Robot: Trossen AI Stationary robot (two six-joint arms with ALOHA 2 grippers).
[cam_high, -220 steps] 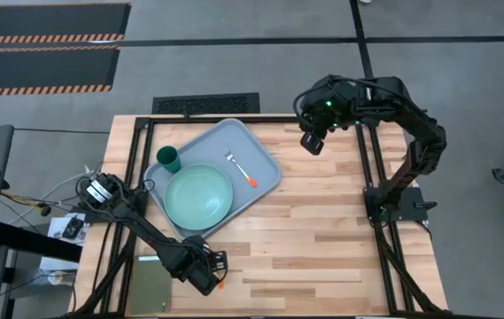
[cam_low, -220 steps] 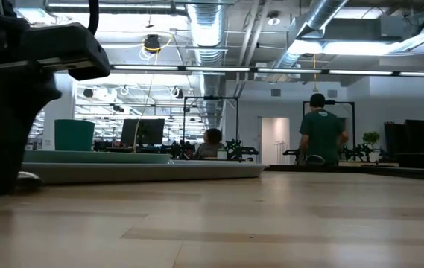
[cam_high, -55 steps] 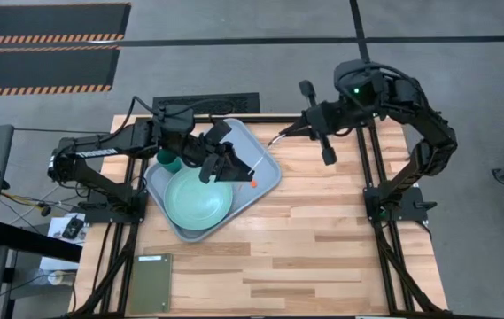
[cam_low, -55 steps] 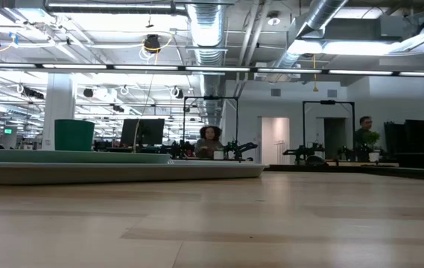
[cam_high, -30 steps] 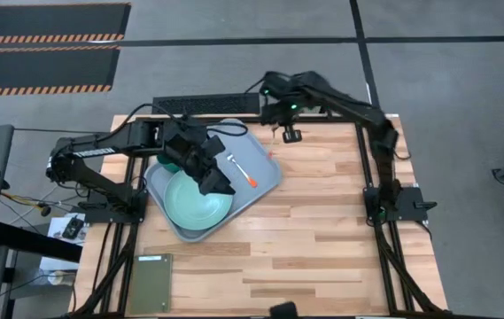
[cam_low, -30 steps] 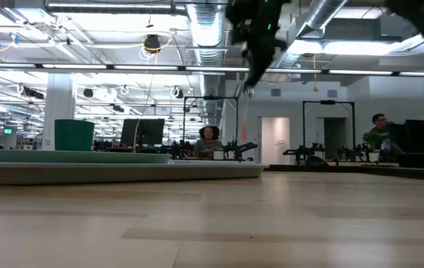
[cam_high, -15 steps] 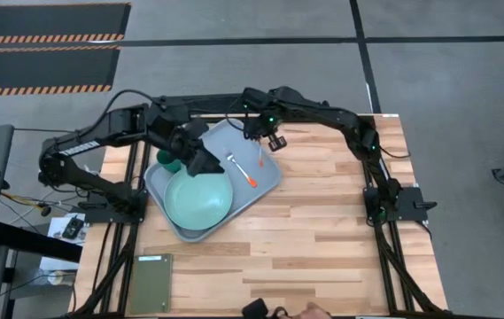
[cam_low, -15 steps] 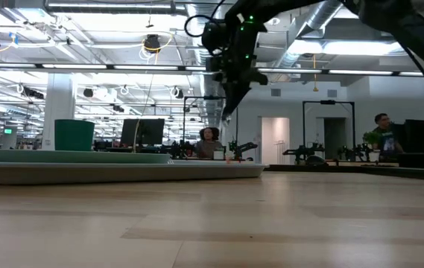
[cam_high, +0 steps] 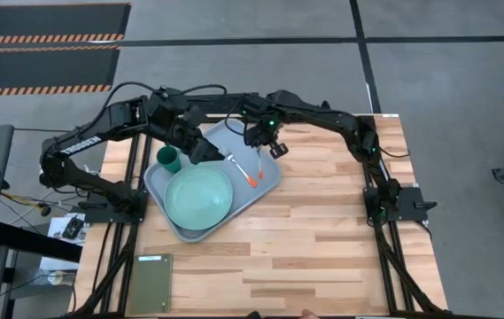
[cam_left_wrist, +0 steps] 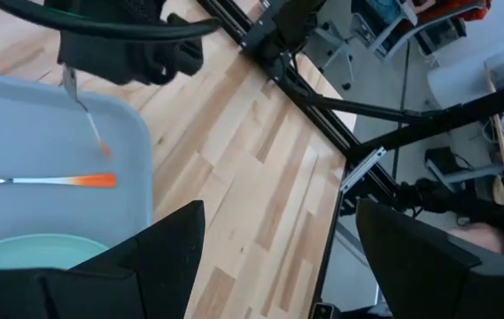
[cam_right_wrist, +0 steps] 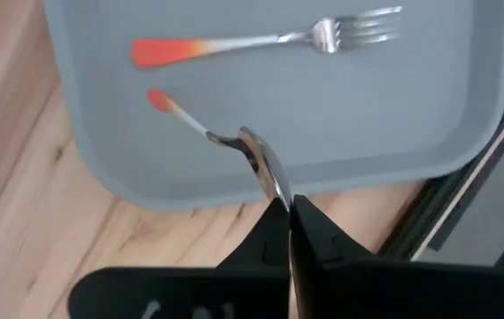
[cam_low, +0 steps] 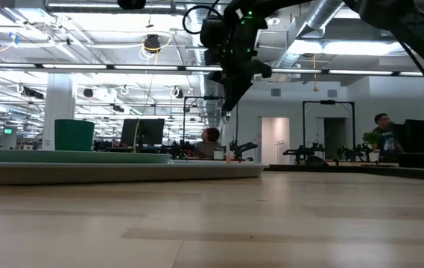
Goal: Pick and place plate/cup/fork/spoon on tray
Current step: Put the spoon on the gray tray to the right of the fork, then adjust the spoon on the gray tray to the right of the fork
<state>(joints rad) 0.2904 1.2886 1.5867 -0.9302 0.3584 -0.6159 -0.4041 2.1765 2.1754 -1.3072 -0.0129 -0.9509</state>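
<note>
Right claw [cam_right_wrist: 284, 208] is pinched on the spoon [cam_right_wrist: 234, 142] by its bowl, above the tray's [cam_high: 265, 182] 2 o'clock corner; the orange handle points away from the claw, toward the fork [cam_right_wrist: 269, 42]. The fork lies flat in the tray, long axis at a clear angle to the spoon's. One plate [cam_high: 199, 196], one cup [cam_high: 169, 159] (both in the tray). Left claw [cam_high: 205, 151] hangs over the tray near the cup, fingers [cam_left_wrist: 154, 257] spread apart. Low view shows the tray's rim, the plate and the cup on the desk [cam_low: 271, 216].

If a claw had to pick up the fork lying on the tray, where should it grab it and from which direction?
Probably mid-shaft, from straight above. The fork lies flat on the tray, so only its narrow sides offer purchase; the claw should straddle the thin shaft crosswise, clear of the tines and of the spoon hanging beside it.
</note>
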